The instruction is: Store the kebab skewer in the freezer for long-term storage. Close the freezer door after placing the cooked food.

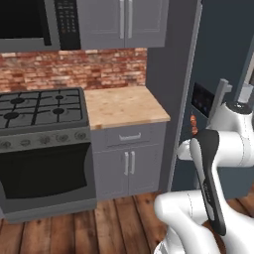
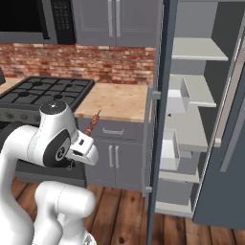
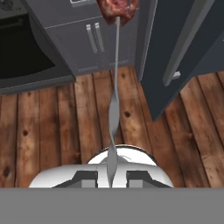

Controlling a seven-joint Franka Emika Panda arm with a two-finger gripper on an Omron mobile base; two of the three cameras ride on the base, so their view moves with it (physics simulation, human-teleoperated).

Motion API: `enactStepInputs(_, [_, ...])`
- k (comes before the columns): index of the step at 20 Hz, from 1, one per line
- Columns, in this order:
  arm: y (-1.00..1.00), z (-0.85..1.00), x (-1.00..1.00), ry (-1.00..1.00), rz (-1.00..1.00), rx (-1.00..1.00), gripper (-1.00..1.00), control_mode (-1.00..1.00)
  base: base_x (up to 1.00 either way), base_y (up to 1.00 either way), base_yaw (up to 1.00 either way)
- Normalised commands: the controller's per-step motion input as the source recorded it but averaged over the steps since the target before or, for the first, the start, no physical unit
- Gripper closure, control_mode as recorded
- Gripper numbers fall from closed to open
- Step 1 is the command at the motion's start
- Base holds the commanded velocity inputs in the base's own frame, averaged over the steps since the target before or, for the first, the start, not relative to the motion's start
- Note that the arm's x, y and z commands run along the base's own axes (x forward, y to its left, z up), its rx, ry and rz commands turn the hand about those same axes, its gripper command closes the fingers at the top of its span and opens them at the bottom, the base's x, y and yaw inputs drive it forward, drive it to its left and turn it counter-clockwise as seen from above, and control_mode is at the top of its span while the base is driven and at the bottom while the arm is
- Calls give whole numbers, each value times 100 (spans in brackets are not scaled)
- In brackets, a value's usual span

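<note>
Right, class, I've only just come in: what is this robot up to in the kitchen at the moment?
The robot's gripper is shut on the bare end of the kebab skewer, with the meat chunks at the far end. It holds the skewer out above the wooden floor, in front of the grey cabinets. The freezer door stands open, showing pale shelves inside the freezer. The skewer is not yet inside, so storing it and closing the door remain to be done.

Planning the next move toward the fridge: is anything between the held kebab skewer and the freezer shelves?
The pincer is shut on the kebab skewer, out in front of the counter cabinets. The open freezer door stands edge-on between it and the freezer shelves; the arm must swing around its edge.
</note>
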Motion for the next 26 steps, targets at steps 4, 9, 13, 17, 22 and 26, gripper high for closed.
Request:
enactStepInputs(4, [0, 0, 0, 0, 0, 0, 100, 100, -3, 34, -18])
enactStepInputs(9, [0, 0, 0, 0, 0, 0, 100, 100, 2, 84, -20])
enactStepInputs(13, [0, 0, 0, 0, 0, 0, 100, 100, 40, 82, -11])
enactStepInputs(17, [0, 0, 0, 0, 0, 0, 100, 100, 90, 62, 0])
enactStepInputs(22, [0, 0, 0, 0, 0, 0, 100, 100, 36, 42, -2])
enactStepInputs(26, [0, 0, 0, 0, 0, 0, 100, 100, -8, 38, -15])
